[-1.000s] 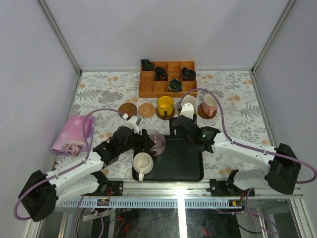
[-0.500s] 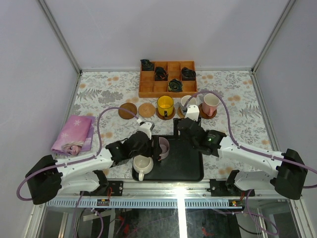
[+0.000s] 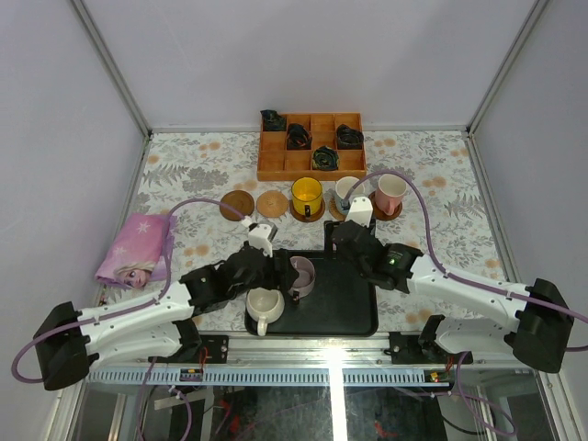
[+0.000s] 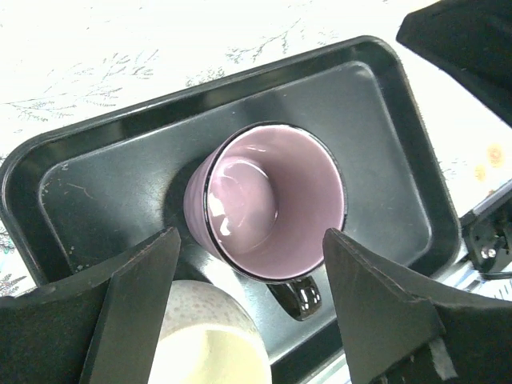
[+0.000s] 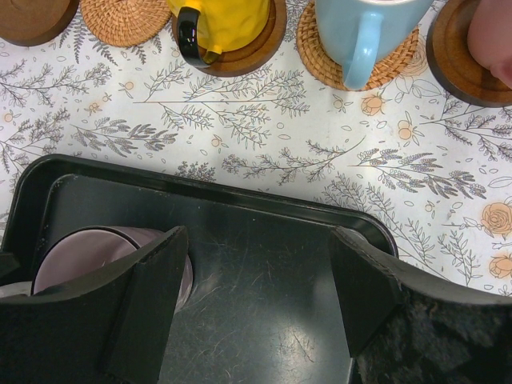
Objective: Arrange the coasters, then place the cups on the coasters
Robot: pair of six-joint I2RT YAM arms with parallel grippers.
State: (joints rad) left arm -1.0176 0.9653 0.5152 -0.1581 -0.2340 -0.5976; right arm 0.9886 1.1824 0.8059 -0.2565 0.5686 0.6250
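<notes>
L hand (image 4: 250, 233): spread wide, empty, tips flanking glossy mauve mug (image 4: 264, 200) on black rect. tray (image 4: 384, 160), beside speckled cream mug (image 4: 208, 344). R hand (image 5: 258, 232): open, empty, over tray's far rim. Yellow mug (image 5: 220, 16) on round wooden coaster (image 5: 264, 44).

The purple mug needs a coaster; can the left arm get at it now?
Probably yes: the left gripper, open, faces the purple mug with nothing between them, though the cream mug sits close.
</notes>
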